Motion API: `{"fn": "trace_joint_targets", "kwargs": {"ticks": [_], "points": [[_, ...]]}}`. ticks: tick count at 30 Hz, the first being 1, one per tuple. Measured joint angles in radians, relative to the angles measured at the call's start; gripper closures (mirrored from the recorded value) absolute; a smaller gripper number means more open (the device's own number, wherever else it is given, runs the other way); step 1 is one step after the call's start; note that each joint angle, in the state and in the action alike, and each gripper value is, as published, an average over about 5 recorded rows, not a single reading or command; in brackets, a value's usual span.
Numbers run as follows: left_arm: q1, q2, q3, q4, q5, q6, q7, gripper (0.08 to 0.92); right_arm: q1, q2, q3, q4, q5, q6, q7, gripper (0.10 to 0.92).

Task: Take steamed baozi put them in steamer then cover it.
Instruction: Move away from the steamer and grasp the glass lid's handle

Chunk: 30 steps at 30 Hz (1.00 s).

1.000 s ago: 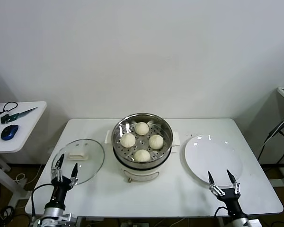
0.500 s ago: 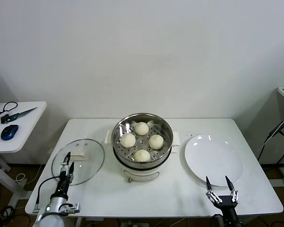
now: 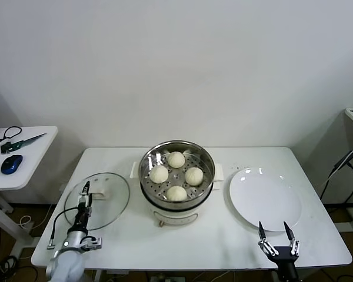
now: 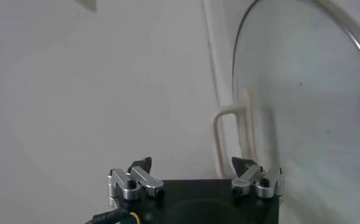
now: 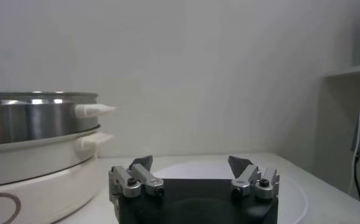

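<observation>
Four steamed baozi [image 3: 176, 175] sit on the perforated tray inside the steamer [image 3: 176, 154], which stands uncovered at the middle of the white table [image 3: 212, 241]. The glass lid [image 3: 106, 202] lies flat on the table to the steamer's left, its white handle [image 4: 231, 131] facing up. The left gripper [image 3: 83, 200] hovers over the lid beside its handle, fingers spread. The right gripper [image 3: 277, 235] waits at the table's front edge, just beside the white plate [image 3: 265, 198], its fingers likewise apart and holding nothing.
</observation>
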<state>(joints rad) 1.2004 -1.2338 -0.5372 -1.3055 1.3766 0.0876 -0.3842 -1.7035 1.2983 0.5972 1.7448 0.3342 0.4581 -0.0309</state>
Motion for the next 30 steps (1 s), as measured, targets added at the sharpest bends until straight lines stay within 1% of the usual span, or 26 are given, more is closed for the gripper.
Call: {"fn": "trace_joint_targets", "kwargs": {"ticks": [4,7,10,26,30], "points": [[-0.026,0.004,0.008,0.027,-0.009,0.004,0.005,0.177,-0.001,0.008,-0.001,0.0,-0.004,0.002,0.005,0.203],[-0.036,0.009,0.015,0.037,-0.022,0.003,0.012,0.209,-0.002,0.014,-0.002,-0.002,-0.006,0.003,0.008,0.203],[-0.04,0.011,0.021,0.046,-0.037,-0.003,0.02,0.286,-0.002,0.018,-0.004,-0.006,-0.008,0.003,0.011,0.203],[-0.052,0.018,0.023,0.073,-0.075,-0.036,0.039,0.753,-0.001,0.026,-0.005,-0.007,-0.013,0.008,0.022,0.203],[-0.048,0.022,0.018,0.064,-0.086,-0.04,0.041,0.844,0.001,0.027,-0.006,-0.007,-0.014,0.008,0.023,0.203]]}}
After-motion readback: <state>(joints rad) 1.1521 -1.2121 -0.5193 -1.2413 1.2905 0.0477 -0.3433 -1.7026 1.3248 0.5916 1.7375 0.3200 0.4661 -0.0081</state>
